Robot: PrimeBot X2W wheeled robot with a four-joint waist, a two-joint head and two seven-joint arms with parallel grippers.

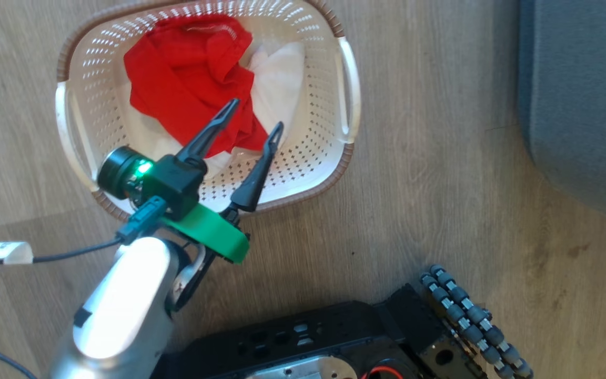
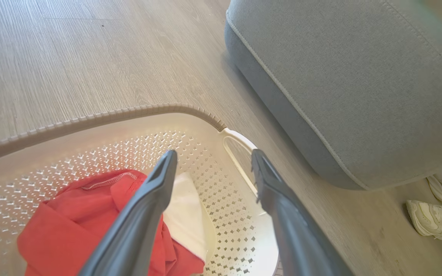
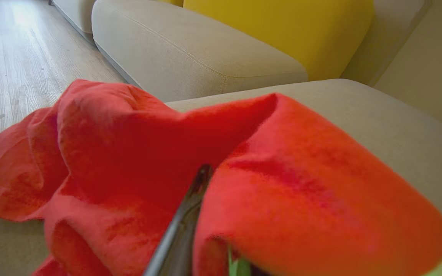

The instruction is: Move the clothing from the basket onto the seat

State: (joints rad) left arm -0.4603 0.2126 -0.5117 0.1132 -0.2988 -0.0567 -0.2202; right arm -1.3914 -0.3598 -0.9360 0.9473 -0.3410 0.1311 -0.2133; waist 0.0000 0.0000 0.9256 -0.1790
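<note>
The cream basket (image 1: 303, 163) stands on the wood floor with red clothing (image 1: 187, 73) bunched over a white piece (image 1: 279, 79) inside. My left gripper (image 1: 258, 115) hangs open above the basket's near half, nothing between its fingers. The left wrist view shows that gripper (image 2: 213, 153) over the basket (image 2: 90, 122), with the red fabric (image 2: 71, 222) below and the grey seat (image 2: 359, 76) to the right. In the right wrist view another red clothing piece (image 3: 301, 184) lies on the seat cushion (image 3: 378, 115). It is bunched around my right gripper (image 3: 205, 172), hiding one finger.
The seat's corner (image 1: 582, 95) sits at the head view's right edge. My dark base (image 1: 308, 342) and roller wheel (image 1: 471, 321) are at the bottom, a cable with a white tag (image 1: 6, 252) at left. A person's shoes (image 2: 430, 218) stand by the seat. A yellow cushion (image 3: 282, 30) lies behind.
</note>
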